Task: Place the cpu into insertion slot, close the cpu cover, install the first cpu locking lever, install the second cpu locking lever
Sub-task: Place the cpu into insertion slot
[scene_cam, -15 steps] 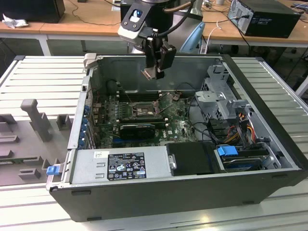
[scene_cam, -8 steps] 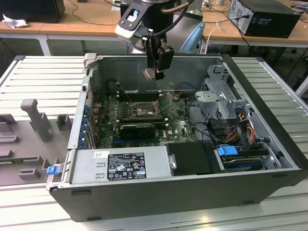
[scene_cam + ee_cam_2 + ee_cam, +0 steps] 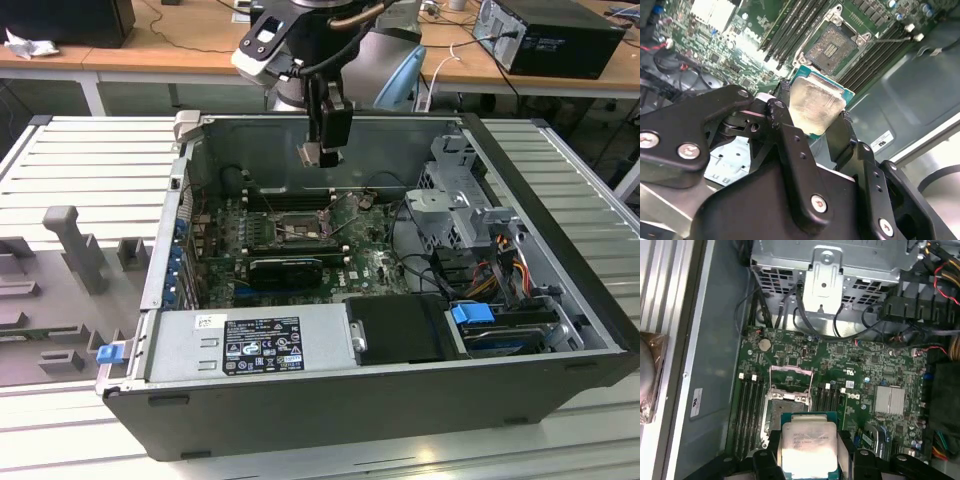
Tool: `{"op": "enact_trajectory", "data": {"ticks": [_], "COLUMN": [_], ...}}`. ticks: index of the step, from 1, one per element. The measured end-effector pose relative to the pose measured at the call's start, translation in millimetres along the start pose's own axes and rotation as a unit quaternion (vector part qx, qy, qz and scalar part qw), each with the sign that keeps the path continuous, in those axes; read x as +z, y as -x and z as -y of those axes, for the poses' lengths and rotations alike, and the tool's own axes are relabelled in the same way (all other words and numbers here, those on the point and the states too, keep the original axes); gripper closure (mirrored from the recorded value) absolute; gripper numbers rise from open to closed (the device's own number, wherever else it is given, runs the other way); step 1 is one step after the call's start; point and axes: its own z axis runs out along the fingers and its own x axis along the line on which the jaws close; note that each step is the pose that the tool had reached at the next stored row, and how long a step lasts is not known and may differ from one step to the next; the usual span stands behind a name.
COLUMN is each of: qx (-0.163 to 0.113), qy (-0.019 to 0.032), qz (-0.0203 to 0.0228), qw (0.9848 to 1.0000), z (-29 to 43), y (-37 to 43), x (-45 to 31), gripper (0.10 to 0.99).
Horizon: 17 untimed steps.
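Note:
My gripper (image 3: 320, 157) hangs inside the open computer case, above the motherboard, and is shut on the cpu (image 3: 319, 154). In both wrist views the pale square cpu (image 3: 818, 102) (image 3: 809, 449) sits flat between the black fingers (image 3: 784, 95) (image 3: 771, 442). The insertion slot (image 3: 299, 229) (image 3: 835, 44) (image 3: 786, 410) lies below it with its dark centre bare. The silver cpu cover (image 3: 791, 371) stands raised at the slot's far edge. I cannot make out the cpu locking levers.
Memory slots (image 3: 746, 407) flank the socket. A black expansion card (image 3: 286, 268) lies just below the socket in the exterior view, with the power supply (image 3: 250, 342) nearer the camera. A drive cage (image 3: 455, 190) and cables (image 3: 500, 262) sit on the exterior view's right. Grey fixtures (image 3: 75, 245) stand outside the case.

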Motion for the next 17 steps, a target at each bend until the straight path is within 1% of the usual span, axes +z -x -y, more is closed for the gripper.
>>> {"op": "enact_trajectory", "data": {"ticks": [3, 7, 12, 15, 17], "qx": [0.009, 0.009, 0.009, 0.009, 0.01], "qy": [0.0002, 0.0001, 0.0008, 0.001, 0.0042], "qz": [0.0008, 0.002, 0.003, 0.0066, 0.0079], "qw": [1.0, 1.0, 1.0, 0.9999, 0.9999], "z": [0.1, 0.6, 1.2, 1.7, 1.9], "y": [0.0, 0.1, 0.3, 0.4, 0.5], "x": [1.0, 7.0, 12.3, 18.3, 19.8], "gripper": [0.557, 0.557, 0.557, 0.557, 0.557]}}
